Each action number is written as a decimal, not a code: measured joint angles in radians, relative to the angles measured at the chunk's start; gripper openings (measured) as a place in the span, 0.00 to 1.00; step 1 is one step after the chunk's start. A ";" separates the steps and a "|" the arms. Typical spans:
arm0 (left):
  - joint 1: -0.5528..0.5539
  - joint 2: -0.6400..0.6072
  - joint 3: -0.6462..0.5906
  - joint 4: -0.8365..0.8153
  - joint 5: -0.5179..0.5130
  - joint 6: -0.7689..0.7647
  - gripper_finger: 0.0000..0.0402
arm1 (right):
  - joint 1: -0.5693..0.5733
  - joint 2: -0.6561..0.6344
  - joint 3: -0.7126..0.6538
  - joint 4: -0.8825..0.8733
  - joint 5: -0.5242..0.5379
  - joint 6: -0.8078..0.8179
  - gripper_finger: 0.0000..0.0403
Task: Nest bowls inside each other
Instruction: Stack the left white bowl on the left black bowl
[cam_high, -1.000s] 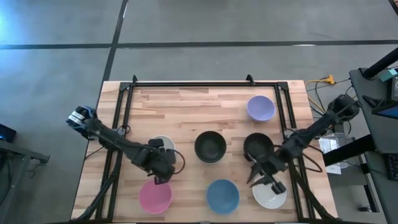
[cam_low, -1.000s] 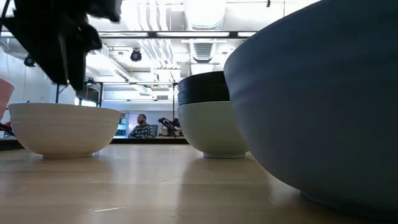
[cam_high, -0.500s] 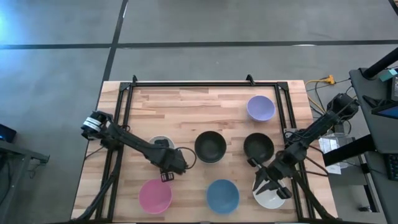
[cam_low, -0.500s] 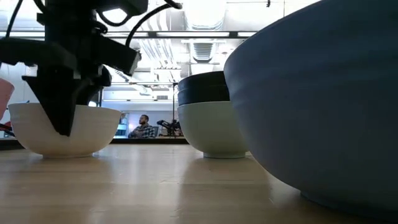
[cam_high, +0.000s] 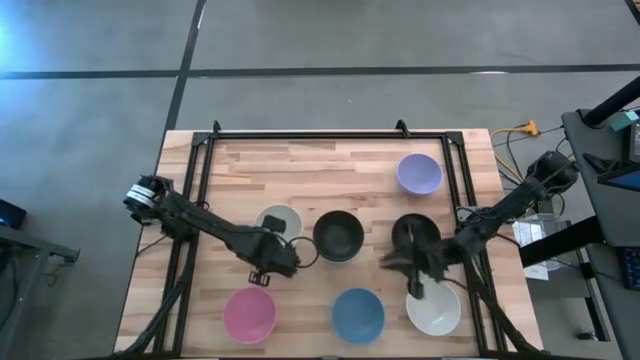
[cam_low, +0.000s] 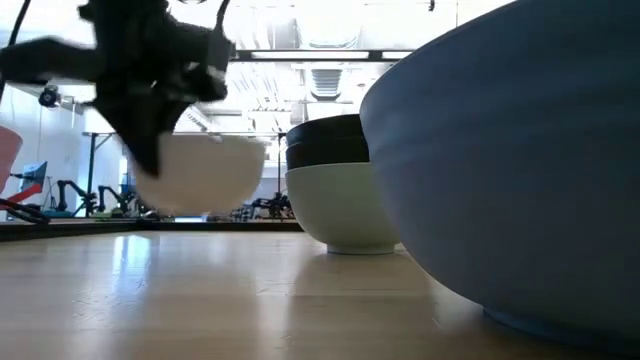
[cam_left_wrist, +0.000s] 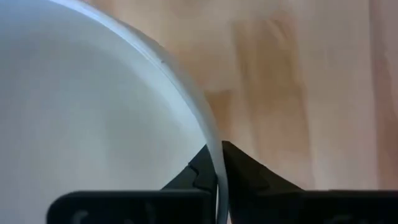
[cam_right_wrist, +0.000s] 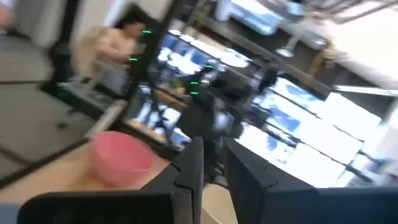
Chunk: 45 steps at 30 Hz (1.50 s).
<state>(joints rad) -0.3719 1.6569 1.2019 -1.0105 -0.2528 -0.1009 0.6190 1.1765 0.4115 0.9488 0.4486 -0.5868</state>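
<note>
Left gripper (cam_high: 268, 266) is pinched shut on the rim of a white bowl (cam_high: 277, 221), which the low view shows lifted clear of the wooden table (cam_high: 330, 175), just beside the black bowl (cam_high: 338, 235) at the table's middle. Right gripper (cam_high: 413, 285) hangs with its fingers narrowly parted and nothing between them, at the edge of a second white bowl (cam_high: 434, 310) and beside another black bowl (cam_high: 415, 233). Farther out sit the pink bowl (cam_high: 249, 314), the blue bowl (cam_high: 357, 314) and the lavender bowl (cam_high: 418, 173).
</note>
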 joint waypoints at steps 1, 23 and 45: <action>0.005 -0.020 0.009 -0.007 -0.010 0.004 0.00 | -0.028 -0.013 0.005 0.000 -0.002 0.003 0.14; -0.067 -0.396 0.271 0.910 -0.176 -0.204 0.00 | -0.427 -0.379 0.299 0.025 -0.397 1.342 0.14; 0.099 0.160 0.843 -0.025 0.250 0.185 0.00 | -0.396 -0.469 0.710 -1.189 -0.467 1.173 0.14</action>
<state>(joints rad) -0.2727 1.8168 2.0448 -1.0352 -0.0032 0.0837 0.2226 0.7077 1.1212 -0.2403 -0.0184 0.5863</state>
